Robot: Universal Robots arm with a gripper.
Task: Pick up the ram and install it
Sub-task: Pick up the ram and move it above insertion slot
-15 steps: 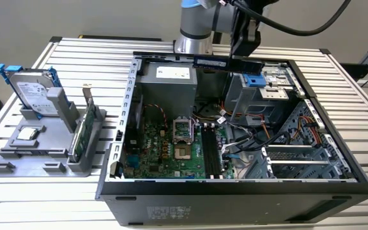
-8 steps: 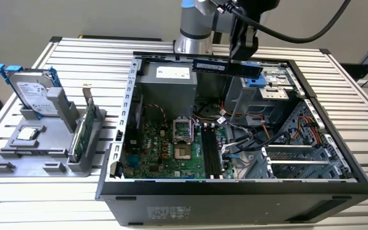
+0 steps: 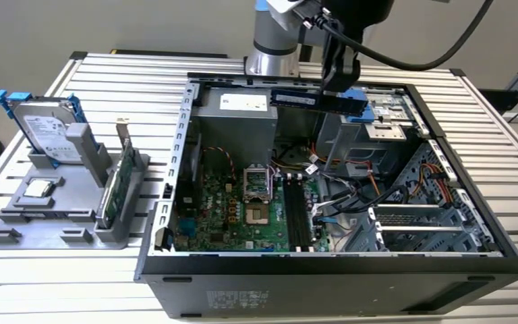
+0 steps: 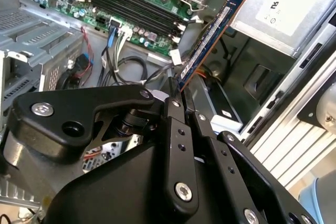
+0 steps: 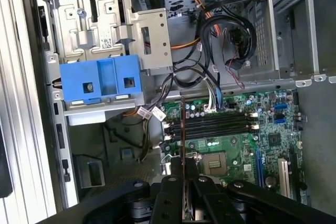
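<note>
The ram is a long dark stick with a pale label, held level above the back of the open computer case. My gripper is shut on the middle of it. In the second wrist view the ram juts out from the gripper toward the motherboard. In the first wrist view the ram is seen edge-on above the gripper. The black memory slots lie on the motherboard well below the ram, and appear in both wrist views.
A grey holder at the exterior view's left carries a silver hard drive with blue rails and a green card. Inside the case are a power supply, loose cables, a processor socket and a blue bracket.
</note>
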